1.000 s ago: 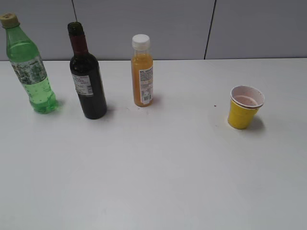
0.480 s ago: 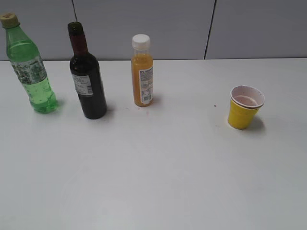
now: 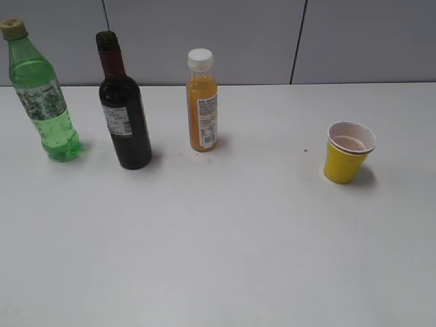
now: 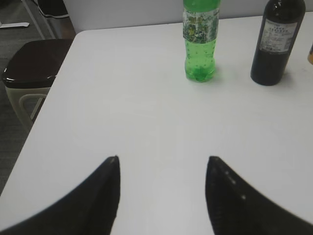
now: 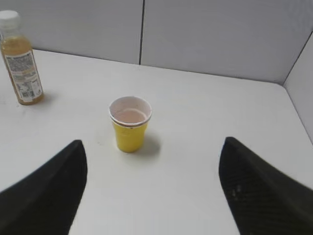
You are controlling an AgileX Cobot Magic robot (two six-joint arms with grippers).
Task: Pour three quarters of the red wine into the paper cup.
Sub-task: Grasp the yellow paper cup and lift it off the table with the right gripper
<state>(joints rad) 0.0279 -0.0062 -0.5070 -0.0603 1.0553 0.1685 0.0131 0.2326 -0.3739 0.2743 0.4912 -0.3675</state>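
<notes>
Red wine (image 3: 125, 109) in a tall dark glass bottle, between green soda bottle (image 3: 42, 92) and orange juice bottle (image 3: 202, 101) — likely heavy, slippery, breakable; best grabbed around the wide middle. Paper cup (image 3: 347, 152) far right, light, squashy. Left gripper (image 4: 161, 196) part open and right gripper (image 5: 151, 191) spread wide, empty.
</notes>
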